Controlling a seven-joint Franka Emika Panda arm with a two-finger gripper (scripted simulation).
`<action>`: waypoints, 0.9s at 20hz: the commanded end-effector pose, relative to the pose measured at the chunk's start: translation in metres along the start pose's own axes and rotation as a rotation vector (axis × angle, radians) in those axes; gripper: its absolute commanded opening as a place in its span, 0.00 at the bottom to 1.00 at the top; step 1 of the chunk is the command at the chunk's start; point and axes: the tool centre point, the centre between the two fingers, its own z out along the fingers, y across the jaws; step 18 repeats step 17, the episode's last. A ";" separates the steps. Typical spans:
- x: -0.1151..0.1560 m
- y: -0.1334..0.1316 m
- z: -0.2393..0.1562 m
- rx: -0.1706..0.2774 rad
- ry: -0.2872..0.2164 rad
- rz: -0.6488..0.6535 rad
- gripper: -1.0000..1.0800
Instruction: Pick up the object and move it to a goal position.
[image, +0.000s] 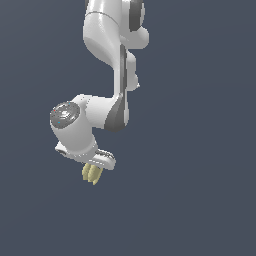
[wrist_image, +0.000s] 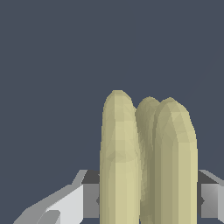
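My claw (image: 95, 170) pinches a small bunch of bananas (image: 92, 173), pale yellow-green, its lobes poking out below my white gripper bar (image: 102, 159) in the exterior view. The bunch hangs against a plain slate-blue backdrop, touching nothing else that can be seen. My arm (image: 112, 60) drops from the top of that view and bends toward the exterior view's left. In the wrist view, three lobes of the bunch (wrist_image: 146, 162) stand side by side between my grey fingers (wrist_image: 89, 199), which press in on either side.
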 end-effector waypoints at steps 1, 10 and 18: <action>0.010 0.005 -0.002 0.000 0.001 -0.001 0.00; 0.031 0.014 -0.004 0.000 0.001 -0.001 0.00; 0.036 0.016 -0.004 0.000 0.001 -0.001 0.00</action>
